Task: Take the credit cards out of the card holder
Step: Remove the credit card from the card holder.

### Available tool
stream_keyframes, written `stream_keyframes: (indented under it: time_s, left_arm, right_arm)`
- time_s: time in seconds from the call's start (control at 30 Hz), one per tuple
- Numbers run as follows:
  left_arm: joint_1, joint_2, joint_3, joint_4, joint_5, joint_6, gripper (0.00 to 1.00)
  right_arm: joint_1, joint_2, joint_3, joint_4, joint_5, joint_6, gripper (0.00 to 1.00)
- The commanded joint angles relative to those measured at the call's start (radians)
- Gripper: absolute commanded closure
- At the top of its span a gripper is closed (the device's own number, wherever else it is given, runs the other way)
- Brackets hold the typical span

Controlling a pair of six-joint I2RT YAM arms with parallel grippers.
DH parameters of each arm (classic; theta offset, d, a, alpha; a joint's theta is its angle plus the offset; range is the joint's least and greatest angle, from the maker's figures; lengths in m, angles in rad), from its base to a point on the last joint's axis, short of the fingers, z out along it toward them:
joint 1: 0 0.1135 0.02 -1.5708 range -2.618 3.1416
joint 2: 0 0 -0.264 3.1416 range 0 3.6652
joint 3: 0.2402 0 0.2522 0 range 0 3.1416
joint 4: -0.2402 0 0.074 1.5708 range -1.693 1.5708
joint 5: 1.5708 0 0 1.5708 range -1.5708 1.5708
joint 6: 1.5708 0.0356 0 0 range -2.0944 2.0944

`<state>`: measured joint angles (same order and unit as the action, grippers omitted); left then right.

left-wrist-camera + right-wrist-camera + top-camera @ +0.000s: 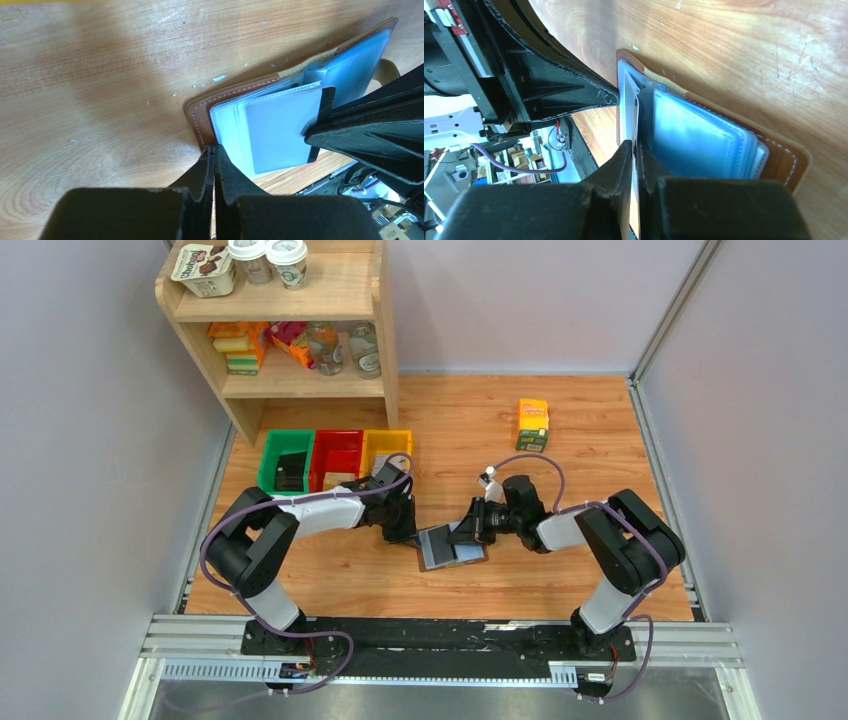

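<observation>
The brown leather card holder (432, 552) lies open on the table between the arms, its pale blue sleeves (699, 140) fanned out. My left gripper (408, 533) is shut, its tips (215, 150) resting on the holder's stitched near edge (197, 117). My right gripper (468, 536) is shut on a thin credit card (280, 132) with a pale face and a dark edge. It holds the card at the holder's open page. In the right wrist view the card (635, 115) shows edge-on between my fingertips (634, 145).
Green (285, 460), red (337, 453) and yellow (387, 446) bins stand in a row behind the left arm, with a dark flat item in the green one. An orange-green carton (532, 424) stands at the back right. A wooden shelf (290, 380) fills the back left corner.
</observation>
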<state>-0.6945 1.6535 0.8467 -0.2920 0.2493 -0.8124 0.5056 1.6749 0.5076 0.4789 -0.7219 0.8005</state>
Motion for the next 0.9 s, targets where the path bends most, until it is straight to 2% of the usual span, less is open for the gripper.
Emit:
stream_keyframes:
  time_s: [0.0,0.23,0.4,0.6,0.87]
  left_arm:
    - [-0.008,0.055,-0.017,-0.042,-0.073,0.038,1.00]
    - [-0.008,0.054,-0.017,-0.042,-0.070,0.038,1.00]
    - [-0.008,0.051,-0.018,-0.041,-0.071,0.036,1.00]
    - [-0.008,0.048,-0.021,-0.039,-0.071,0.038,1.00]
    - [-0.008,0.025,-0.023,-0.016,-0.070,0.041,1.00]
  right_arm:
    - [-0.021,-0.009,-0.021,0.122,-0.074,0.043,0.89]
    - [-0.030,-0.011,-0.030,0.170,-0.096,0.068,0.88]
    - [-0.071,-0.021,-0.050,0.147,-0.090,0.059,0.98]
    - [-0.130,-0.079,-0.057,-0.005,-0.057,-0.029,1.00]
    - [-0.190,-0.277,-0.029,-0.339,0.068,-0.181,1.00]
